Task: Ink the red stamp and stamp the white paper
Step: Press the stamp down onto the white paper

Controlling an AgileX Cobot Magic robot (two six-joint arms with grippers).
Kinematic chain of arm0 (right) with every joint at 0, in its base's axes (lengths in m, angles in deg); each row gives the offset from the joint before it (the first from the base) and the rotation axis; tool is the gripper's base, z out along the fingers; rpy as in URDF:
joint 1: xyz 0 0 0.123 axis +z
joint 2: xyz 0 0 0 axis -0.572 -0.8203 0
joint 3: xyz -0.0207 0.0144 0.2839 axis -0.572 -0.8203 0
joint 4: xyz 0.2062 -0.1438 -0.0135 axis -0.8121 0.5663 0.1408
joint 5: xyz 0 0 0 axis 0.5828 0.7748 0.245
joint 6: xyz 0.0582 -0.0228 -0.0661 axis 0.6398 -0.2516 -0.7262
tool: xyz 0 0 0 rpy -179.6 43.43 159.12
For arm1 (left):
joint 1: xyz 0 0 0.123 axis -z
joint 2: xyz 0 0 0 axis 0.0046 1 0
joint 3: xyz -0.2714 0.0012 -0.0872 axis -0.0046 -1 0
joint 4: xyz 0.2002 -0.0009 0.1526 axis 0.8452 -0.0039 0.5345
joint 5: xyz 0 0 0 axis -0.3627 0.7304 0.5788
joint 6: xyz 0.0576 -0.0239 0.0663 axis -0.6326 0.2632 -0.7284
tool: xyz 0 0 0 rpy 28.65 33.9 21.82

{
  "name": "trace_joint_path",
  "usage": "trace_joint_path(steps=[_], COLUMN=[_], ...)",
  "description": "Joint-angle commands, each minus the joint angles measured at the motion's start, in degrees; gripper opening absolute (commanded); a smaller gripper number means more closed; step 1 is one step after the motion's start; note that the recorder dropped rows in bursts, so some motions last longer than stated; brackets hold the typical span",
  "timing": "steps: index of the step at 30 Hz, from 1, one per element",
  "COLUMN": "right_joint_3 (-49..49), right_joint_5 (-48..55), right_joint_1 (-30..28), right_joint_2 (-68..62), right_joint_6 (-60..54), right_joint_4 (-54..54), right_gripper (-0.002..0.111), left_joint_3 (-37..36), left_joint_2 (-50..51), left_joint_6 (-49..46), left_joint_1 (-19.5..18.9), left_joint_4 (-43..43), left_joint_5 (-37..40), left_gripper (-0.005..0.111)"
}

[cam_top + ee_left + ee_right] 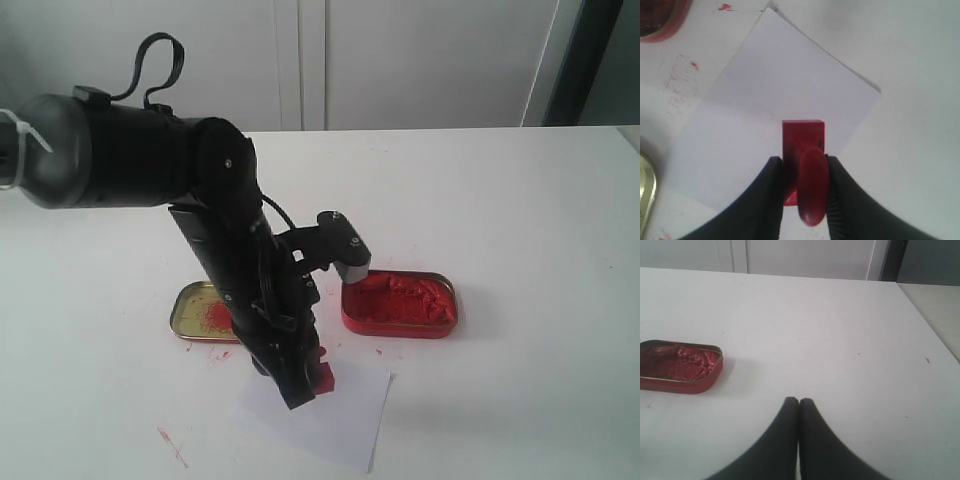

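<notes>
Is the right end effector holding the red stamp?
No, the right end effector is shut empty; the left end effector grips the red stamp.

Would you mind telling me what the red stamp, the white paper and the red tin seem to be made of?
The red stamp: likely hard plastic, glossy, with a sheen on its rounded handle. The white paper: thin matte paper, flat with crisp edges. The red tin: probably painted metal, judging by its thin gold rim.

small red stamp in glossy plastic, white rectangular sheet of matt paper, red rectangular metal tin of rough clumpy paste, shallow gold lid of shiny metal
</notes>
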Motion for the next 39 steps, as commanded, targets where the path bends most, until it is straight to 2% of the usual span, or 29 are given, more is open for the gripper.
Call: trace_joint_path(steps=[1,20,39], right_joint_3=[-0.34,-0.34,-0.34], right_joint_5=[-0.91,-0.91,-0.91], right_joint_1=[-0.09,-0.09,-0.09], right_joint_2=[0.24,0.24,0.24], right_joint_6=[0.19,0.19,0.19], right_joint_4=[0.00,0.00,0.00], right_gripper=[0.000,0.000,0.000], left_joint_3=[-2.18,-3.04,-3.04], left_joint_2=[-0.61,3.62,7.36], left_joint_6=[-0.11,-0.11,-0.11], left_joint_1=[0.22,-0.06,-0.06], left_joint_4=[-0.62,-0.26,2.21], left_joint_5=[-4.09,-7.61,-7.72], left_gripper=[0.000,0.000,0.000])
